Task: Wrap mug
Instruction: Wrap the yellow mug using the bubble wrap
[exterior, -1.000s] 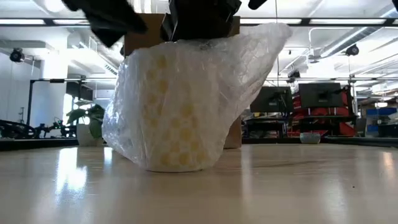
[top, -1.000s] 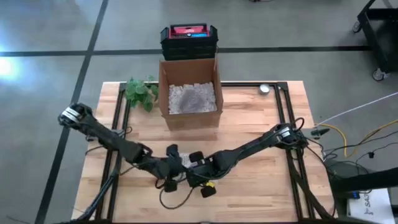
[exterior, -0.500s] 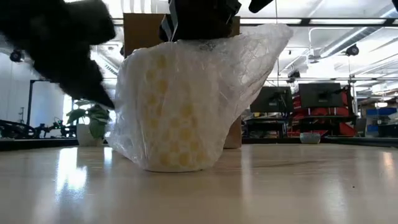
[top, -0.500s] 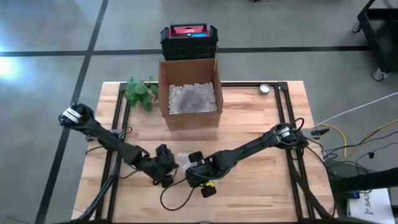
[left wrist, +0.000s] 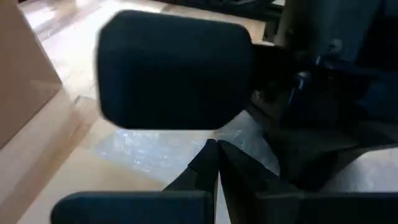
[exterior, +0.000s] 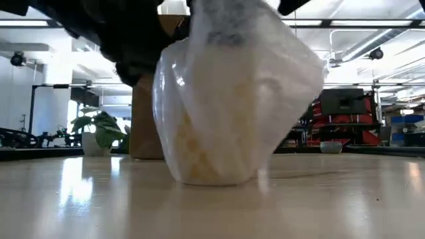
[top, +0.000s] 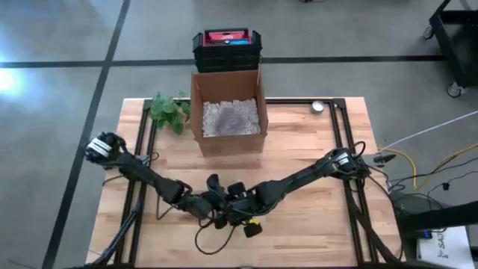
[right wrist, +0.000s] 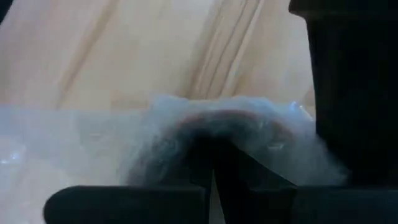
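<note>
The table [top: 314, 157] carries an open box [top: 228, 112] at its far edge with a plant [top: 168, 110] beside it, and both arms reach in to meet at the near middle. There the mug [exterior: 212, 149], yellow under bubble wrap [exterior: 285, 73], stands upright on the wood. The right gripper [top: 237, 205] clenches the wrap at the top of the mug, and the left gripper [top: 213, 203] presses close against the mug's side, though I cannot tell whether its fingers grasp anything.
</note>
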You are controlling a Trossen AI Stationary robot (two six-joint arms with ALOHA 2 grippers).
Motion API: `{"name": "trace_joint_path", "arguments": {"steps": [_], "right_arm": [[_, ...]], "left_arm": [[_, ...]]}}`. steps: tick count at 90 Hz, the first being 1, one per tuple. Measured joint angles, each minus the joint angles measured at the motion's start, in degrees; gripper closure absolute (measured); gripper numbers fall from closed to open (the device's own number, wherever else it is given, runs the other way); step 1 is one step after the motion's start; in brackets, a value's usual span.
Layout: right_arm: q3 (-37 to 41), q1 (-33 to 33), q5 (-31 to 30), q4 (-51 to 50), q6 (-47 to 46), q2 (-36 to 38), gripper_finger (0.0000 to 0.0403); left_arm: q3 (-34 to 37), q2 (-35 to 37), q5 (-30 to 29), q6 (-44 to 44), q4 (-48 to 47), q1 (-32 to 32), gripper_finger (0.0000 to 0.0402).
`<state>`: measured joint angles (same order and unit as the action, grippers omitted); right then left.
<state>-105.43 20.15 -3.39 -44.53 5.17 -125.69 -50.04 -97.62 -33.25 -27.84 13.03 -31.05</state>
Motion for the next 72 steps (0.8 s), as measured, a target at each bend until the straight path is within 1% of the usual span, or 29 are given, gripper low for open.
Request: {"name": "trace_joint_path", "arguments": {"steps": [12, 33, 47, 72], "right_arm": [[0.00, 0.12, 0.76, -0.34, -0.79, 0.50, 0.0403], [0.31, 0.49, 0.56, -3.09, -4.36, 5.87, 0.0403], [0.07, 1.29, -0.43, -9.24, -5.64, 9.93, 0.0403], [0.09, 6.33, 0.35, -21.81, -11.41, 10.43, 0.0403]], "left_arm": [[-1.96, -1.44, 1.10, 2.56, -0.14, -0.04, 0.0401], [-1.86, -1.47, 1.59, 1.82, -0.17, -0.08, 0.0401], [-2.02, -1.47, 3.00, 1.80, -0.09, -0.30, 0.0402], [-1.84, -0.05, 2.97, 1.89, -0.42, -0.30, 0.0402]]}}
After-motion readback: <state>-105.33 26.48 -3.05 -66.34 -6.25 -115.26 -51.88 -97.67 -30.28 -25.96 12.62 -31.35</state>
